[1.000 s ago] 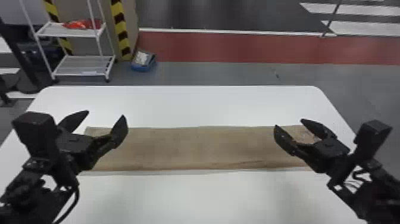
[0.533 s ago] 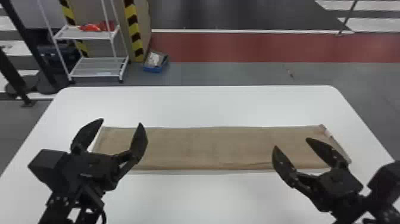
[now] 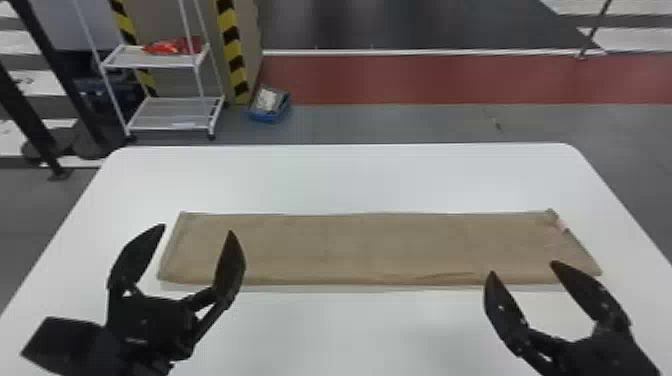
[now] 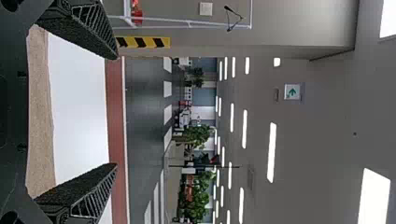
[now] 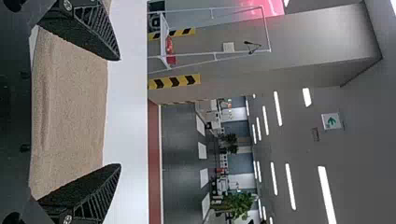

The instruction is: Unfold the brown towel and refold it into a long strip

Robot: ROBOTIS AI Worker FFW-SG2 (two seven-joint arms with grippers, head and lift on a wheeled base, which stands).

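My left gripper (image 3: 181, 260) and my right gripper (image 3: 522, 267) are both spread wide, with nothing between their fingers. Beyond them is the towel (image 3: 370, 247); it lies flat on the white table (image 3: 350, 175), in one long strip.

A white desk (image 3: 350, 175) with rounded corners stands on a grey floor (image 3: 375, 125). Beyond its far left corner is a white metal rack (image 3: 147, 60) with two shelves in view, a bright red-orange item (image 3: 165, 48) lying on the upper one. Beside the rack, a yellow-and-black striped strip (image 3: 232, 45) stands upright, and near it a shallow blue box (image 3: 270, 118) holds something pale. A broad red band (image 3: 425, 80) crosses the floor. The left wrist view shows leafy green plants (image 4: 198, 135) and a green-and-white arrow sign (image 4: 292, 92).
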